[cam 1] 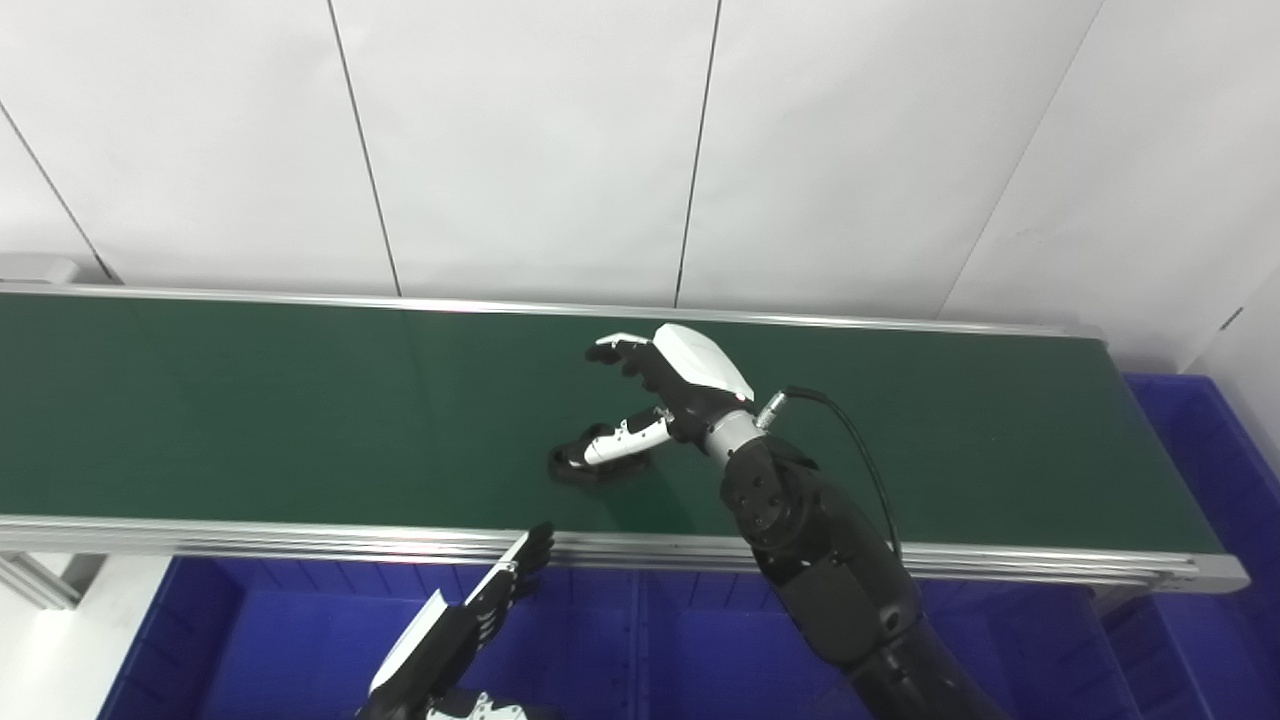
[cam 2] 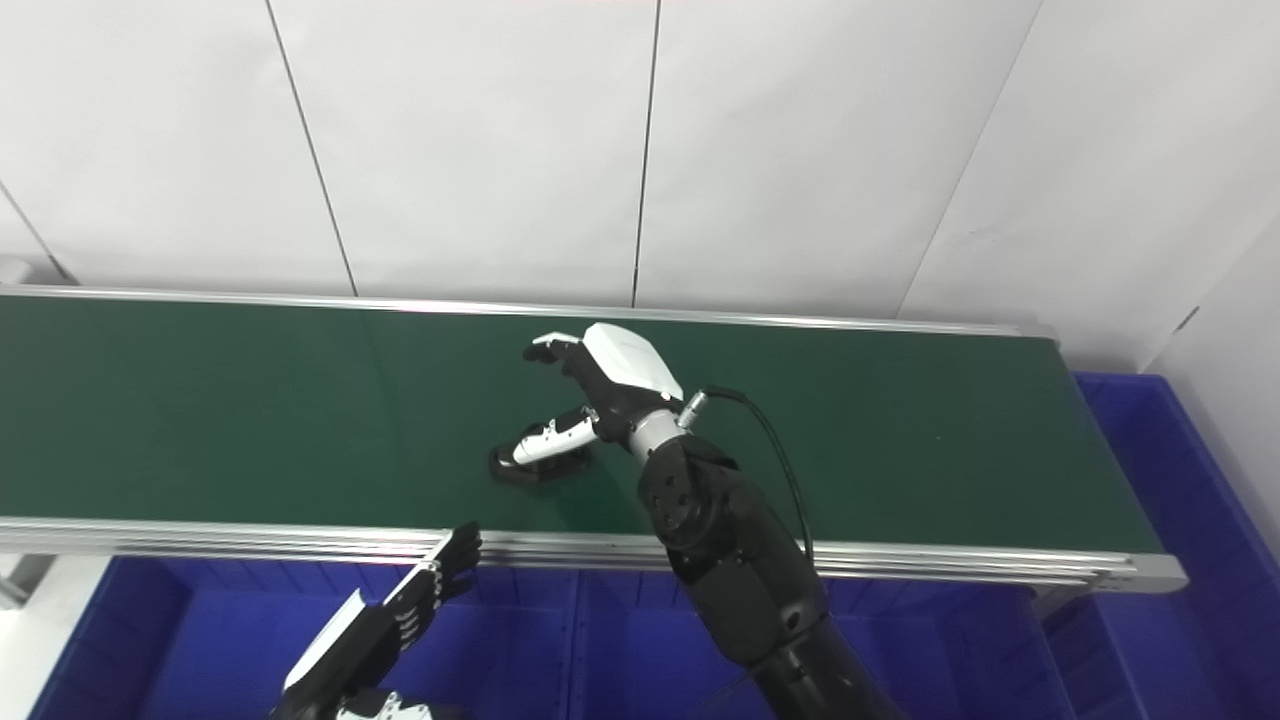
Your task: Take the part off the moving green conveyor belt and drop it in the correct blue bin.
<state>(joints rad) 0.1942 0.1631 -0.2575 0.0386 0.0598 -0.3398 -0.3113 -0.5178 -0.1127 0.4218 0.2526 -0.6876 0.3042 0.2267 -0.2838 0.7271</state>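
Note:
A small black part lies on the green conveyor belt, near its front edge at the middle. My right hand reaches over the belt, open, fingers spread above the belt and thumb lying on or just over the part; it also shows in the right eye view. I cannot tell if the thumb touches the part. My left hand is open with fingers straight, held low over the blue bins in front of the belt, holding nothing.
Blue bins run along the front under the belt's aluminium rail, with dividers between them. Another blue bin stands at the belt's right end. A white panelled wall rises behind the belt.

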